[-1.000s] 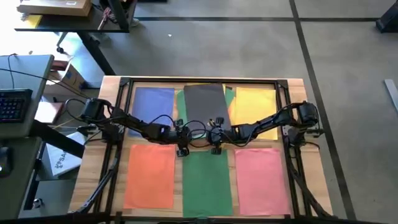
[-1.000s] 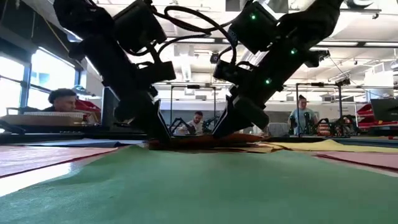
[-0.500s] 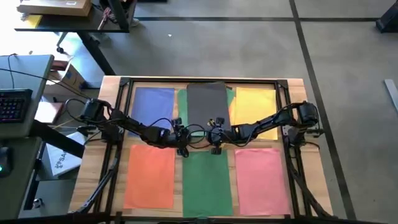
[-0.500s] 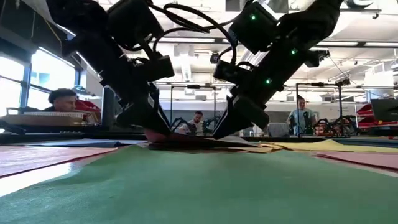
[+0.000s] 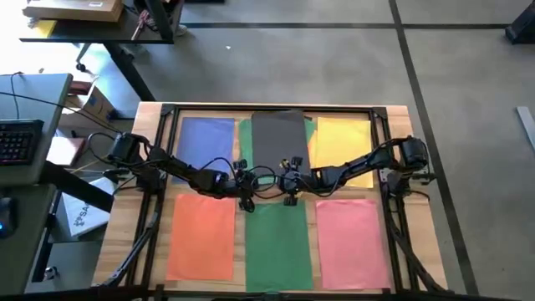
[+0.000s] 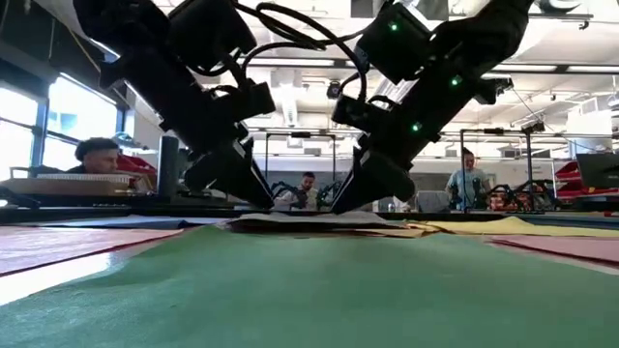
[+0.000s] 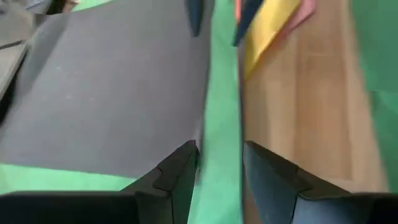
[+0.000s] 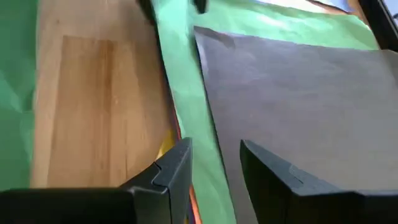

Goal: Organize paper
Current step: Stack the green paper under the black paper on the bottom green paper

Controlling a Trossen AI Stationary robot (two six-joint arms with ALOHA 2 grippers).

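A dark grey sheet (image 5: 278, 138) lies on a green sheet (image 5: 311, 132) at the table's far centre, on top of a small stack. Single-colour paper lies around it: blue (image 5: 205, 138), yellow (image 5: 344, 138), orange (image 5: 201, 234), green (image 5: 278, 247), pink (image 5: 351, 242). My left gripper (image 5: 245, 197) and right gripper (image 5: 290, 194) stand side by side at the stack's near edge, both narrowly open, fingers pointing down and toward each other. In each wrist view a green strip (image 7: 222, 112) (image 8: 186, 93) shows in the gap between the fingers (image 7: 221, 165) (image 8: 216, 162), beside the grey sheet (image 7: 112, 93) (image 8: 298, 93). My left gripper reaches down to the stack's near edge (image 6: 263, 205), its fingers slanting in from the left. Whether the tips touch the paper I cannot tell. My right gripper comes down slanting in from the right at the near edge (image 6: 340, 207). Whether it touches also cannot be told.
A yellow sheet edge (image 7: 267, 31) sticks out from under the green one. A strip of bare wood (image 8: 93, 106) separates the stack from the near green sheet. A black frame (image 5: 276, 109) runs round the table. Desks, a keyboard and boxes stand off the table's left.
My left gripper has shifted a little toward the right gripper along the stack's near edge. The stack's near edge, raised slightly between the grippers before, now lies flat. The dark grey sheet, first a little askew, now lies square to the table.
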